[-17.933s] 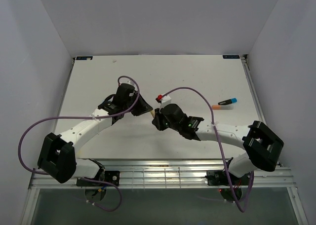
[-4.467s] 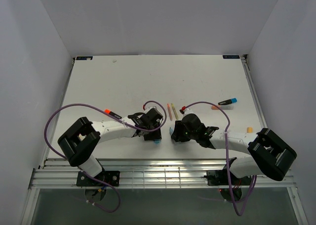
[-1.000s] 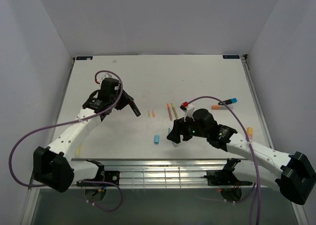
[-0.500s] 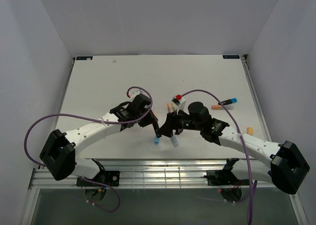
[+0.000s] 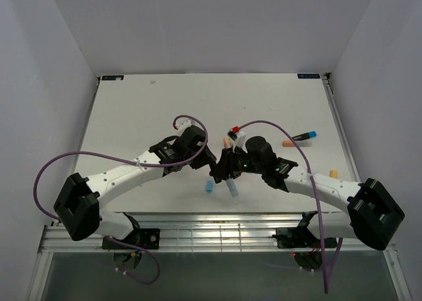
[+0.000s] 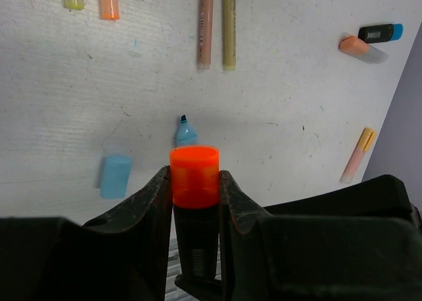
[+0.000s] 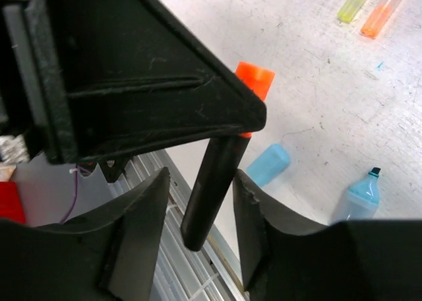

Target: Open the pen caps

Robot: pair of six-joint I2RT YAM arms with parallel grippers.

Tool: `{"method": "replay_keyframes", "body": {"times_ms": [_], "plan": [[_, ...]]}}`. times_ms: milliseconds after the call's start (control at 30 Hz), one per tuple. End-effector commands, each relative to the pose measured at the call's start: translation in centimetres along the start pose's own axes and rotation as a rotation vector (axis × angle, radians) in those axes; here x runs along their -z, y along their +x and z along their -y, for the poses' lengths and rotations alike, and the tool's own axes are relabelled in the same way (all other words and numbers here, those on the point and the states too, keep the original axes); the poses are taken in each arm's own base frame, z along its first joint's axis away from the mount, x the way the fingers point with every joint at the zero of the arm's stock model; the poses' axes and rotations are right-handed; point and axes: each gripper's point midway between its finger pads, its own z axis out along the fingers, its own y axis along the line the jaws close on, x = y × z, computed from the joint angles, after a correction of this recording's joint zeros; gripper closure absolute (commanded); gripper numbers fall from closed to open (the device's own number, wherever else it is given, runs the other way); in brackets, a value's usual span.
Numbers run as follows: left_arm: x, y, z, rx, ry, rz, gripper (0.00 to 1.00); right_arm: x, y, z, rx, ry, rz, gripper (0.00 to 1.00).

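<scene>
White tabletop (image 6: 297, 83) is seen beyond the left gripper (image 6: 194, 182), by which an orange cap (image 6: 194, 172) on a black marker (image 7: 210, 182) is grasped. The barrel is straddled by the parted right gripper (image 7: 201, 181).

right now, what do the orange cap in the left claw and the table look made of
Orange cap: looks like smooth moulded plastic, slightly translucent, with a soft sheen. Table: seemingly a white painted or laminated board, matte, scuffed and speckled; the exact material is unclear.

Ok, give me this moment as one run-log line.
left jaws: shut on orange cap | right jaws: open around black barrel | cap: not yet off
</scene>
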Motion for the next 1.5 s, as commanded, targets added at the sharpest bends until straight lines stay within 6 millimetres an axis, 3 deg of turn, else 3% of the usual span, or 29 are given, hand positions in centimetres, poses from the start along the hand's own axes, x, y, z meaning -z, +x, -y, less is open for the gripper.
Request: {"method": "replay_keyframes", "body": {"times_ms": [0,67,167,200,333,367,433,467,500,567,600,767,833,933,967,1100,1233,1467], "plan": [[1.0,-0.9,2.4,0.041,0.065,0.028,1.0,-0.6,-1.2,-0.1,0.01,-0.006,0.06,0.53],[1.2,-1.0,2.5,0.047,0.072,0.033,1.0,-0.9,-1.3,0.3,0.002,0.011,0.066,0.58],[1.4,-1.2,2.7,0.06,0.081,0.043,1.0,-1.3,-1.0,0.9,-0.013,0.024,0.069,0.87],[1.4,-1.4,2.9,0.062,0.086,0.05,1.0,-1.4,-0.7,1.0,-0.026,0.026,0.058,0.92],[1.1,-4.0,3.4,0.03,0.059,0.126,1.0,-0.9,1.7,0.3,-0.105,0.002,0.015,0.92],[0.8,-4.8,3.4,-0.004,0.049,0.143,1.0,-0.6,3.8,0.0,-0.123,-0.013,-0.03,0.92],[0.2,-7.7,3.2,0.009,0.018,0.185,1.0,0.5,5.0,-1.4,-0.153,-0.05,-0.021,0.92],[0.0,-9.4,3.1,0.021,0.013,0.2,1.0,1.4,6.6,-2.2,-0.17,-0.067,-0.026,0.92],[-0.3,-10.0,2.7,0.019,0.003,0.212,1.0,1.5,8.1,-1.6,-0.169,-0.05,-0.051,0.92],[-0.1,-12.1,2.9,0.004,0.003,0.255,1.0,2.8,8.8,-2.8,-0.196,-0.089,-0.028,0.92],[-0.3,-12.4,2.8,0.003,-0.01,0.257,1.0,3.2,9.8,-2.2,-0.203,-0.08,-0.037,0.92],[0.3,-13.6,3.2,0.011,0.001,0.281,1.0,4.8,9.4,-1.3,-0.174,-0.025,0.003,0.92],[0.5,-13.4,3.1,0.008,0.01,0.27,1.0,5.0,8.2,-1.3,-0.155,0.0,0.038,0.92],[0.1,-11.7,1.8,-0.032,-0.01,0.22,1.0,5.2,6.9,0.3,-0.112,0.112,0.049,0.92],[0.5,-11.1,1.5,-0.04,0.002,0.202,1.0,5.4,6.7,1.7,-0.119,0.166,0.039,0.92],[-0.2,-6.8,-2.7,-0.073,-0.043,0.099,1.0,5.9,5.2,4.8,-0.086,0.274,0.044,0.92],[-0.6,-3.6,-5.0,-0.127,-0.06,0.016,1.0,6.4,3.9,7.9,-0.094,0.341,0.056,0.92],[-2.3,1.7,-7.4,-0.216,-0.112,-0.102,1.0,5.8,5.0,10.6,-0.095,0.405,-0.008,0.92]]}}
